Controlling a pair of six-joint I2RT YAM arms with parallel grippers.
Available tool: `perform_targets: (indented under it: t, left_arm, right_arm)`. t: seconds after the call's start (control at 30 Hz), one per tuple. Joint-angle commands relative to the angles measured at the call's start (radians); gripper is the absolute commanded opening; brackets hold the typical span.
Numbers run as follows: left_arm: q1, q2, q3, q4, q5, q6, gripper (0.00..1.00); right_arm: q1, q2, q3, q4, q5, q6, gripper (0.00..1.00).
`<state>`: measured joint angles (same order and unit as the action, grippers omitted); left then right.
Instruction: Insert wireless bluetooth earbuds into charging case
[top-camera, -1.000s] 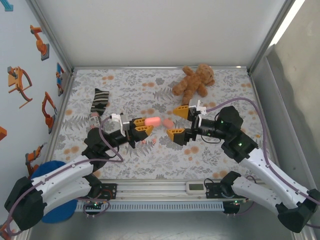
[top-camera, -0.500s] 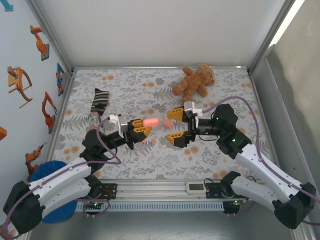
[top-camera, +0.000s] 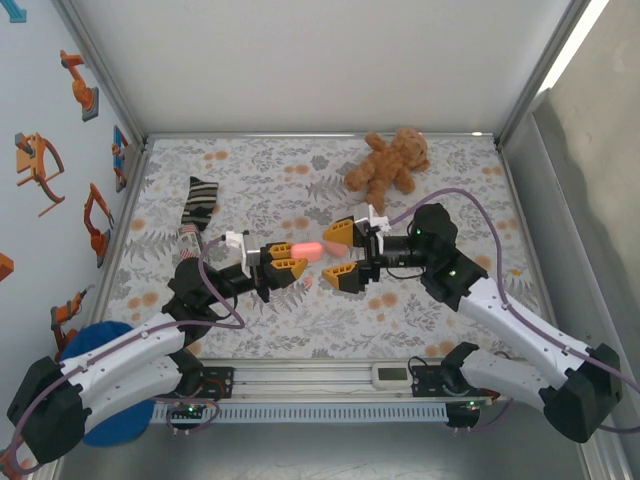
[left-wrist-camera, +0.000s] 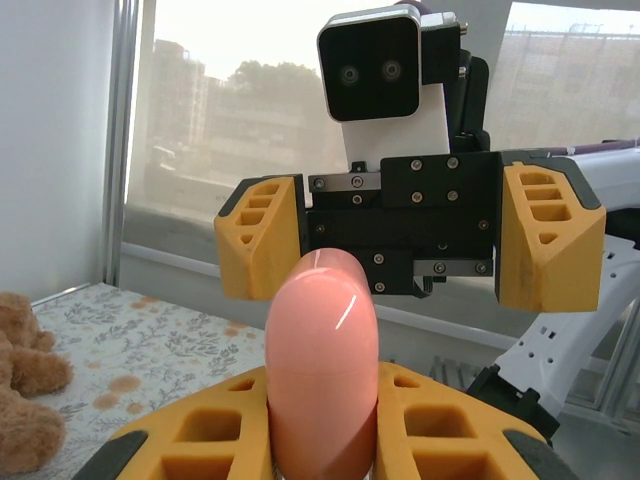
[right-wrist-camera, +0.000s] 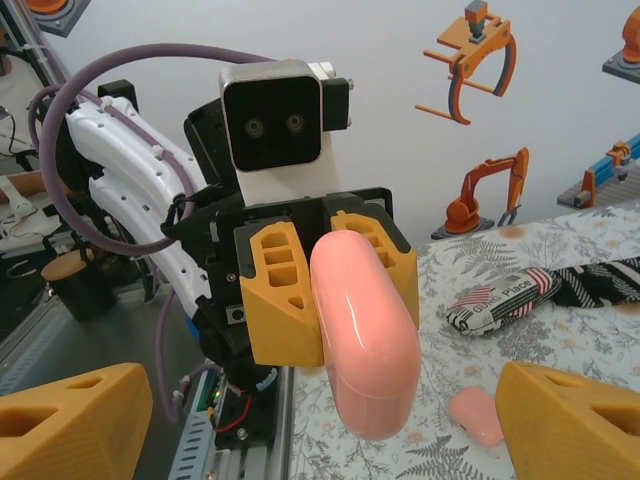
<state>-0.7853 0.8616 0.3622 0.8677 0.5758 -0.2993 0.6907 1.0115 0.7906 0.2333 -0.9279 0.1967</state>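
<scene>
two end effectors face each other above the tabletop (top-camera: 260, 170), top view: the left end effector (top-camera: 283, 265) clamps the pink charging case (top-camera: 306, 249), the right end effector (top-camera: 340, 253) is wide open just beside its free end. left wrist: case gripped between yellow fingers (left-wrist-camera: 200, 440). right wrist: right fingers (right-wrist-camera: 70, 420) apart from it.

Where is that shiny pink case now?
In the top view, the pink case is near the middle of the table, clamped in the left gripper, its free end toward the open right gripper.
</scene>
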Motion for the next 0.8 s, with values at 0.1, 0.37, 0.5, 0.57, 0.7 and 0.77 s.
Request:
perform_targets:
  t: [0.1,0.37,0.5,0.57,0.7,0.77]
  left_arm:
    - [-0.009,-0.003,0.015,0.048,0.029,0.020,0.00]
    - [-0.013,0.005,0.020,0.048,0.032,0.023,0.00]
    - [-0.014,0.009,0.023,0.054,0.032,0.020,0.00]
    - [-0.015,0.013,0.024,0.059,0.032,0.019,0.00]
    - [-0.017,0.019,0.025,0.065,0.032,0.017,0.00]
    - [-0.018,0.018,0.023,0.067,0.032,0.016,0.00]
  right_arm:
    - [0.020,0.028,0.057,0.008,-0.011,-0.030,0.83]
    - [0.036,0.068,0.087,-0.006,-0.019,-0.033,0.71]
    - [0.040,0.079,0.094,-0.007,-0.015,-0.036,0.64]
    - [0.043,0.084,0.093,-0.008,-0.014,-0.035,0.62]
    - [0.047,0.092,0.092,-0.009,-0.004,-0.036,0.58]
    - [0.047,0.094,0.093,-0.012,-0.003,-0.036,0.56]
